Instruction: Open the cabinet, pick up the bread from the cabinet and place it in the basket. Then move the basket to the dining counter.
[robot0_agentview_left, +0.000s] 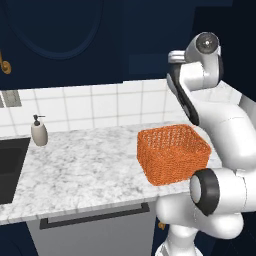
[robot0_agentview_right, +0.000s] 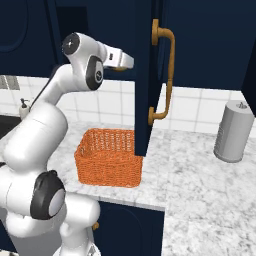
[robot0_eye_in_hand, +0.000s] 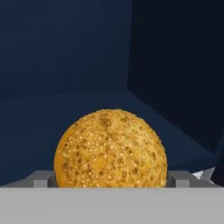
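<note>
The gripper (robot0_eye_in_hand: 111, 180) is open wide inside the dark navy cabinet (robot0_agentview_right: 210, 40), and its two finger tips (robot0_eye_in_hand: 42, 180) stand on either side of the bread (robot0_eye_in_hand: 110, 149), a golden-brown seeded bun that sits on the cabinet shelf (robot0_eye_in_hand: 48, 118); I cannot tell whether the tips touch it. The cabinet door (robot0_agentview_right: 146, 75) with the brass bar handle (robot0_agentview_right: 169, 75) is swung open above the marble surface (robot0_agentview_left: 75, 165). On this surface the orange woven basket (robot0_agentview_left: 172, 153) stands just beside the arm, well apart from the soap bottle (robot0_agentview_left: 39, 131) near the black sink (robot0_agentview_left: 10, 167), while a grey canister (robot0_agentview_right: 233, 131) stands further to the right.
</note>
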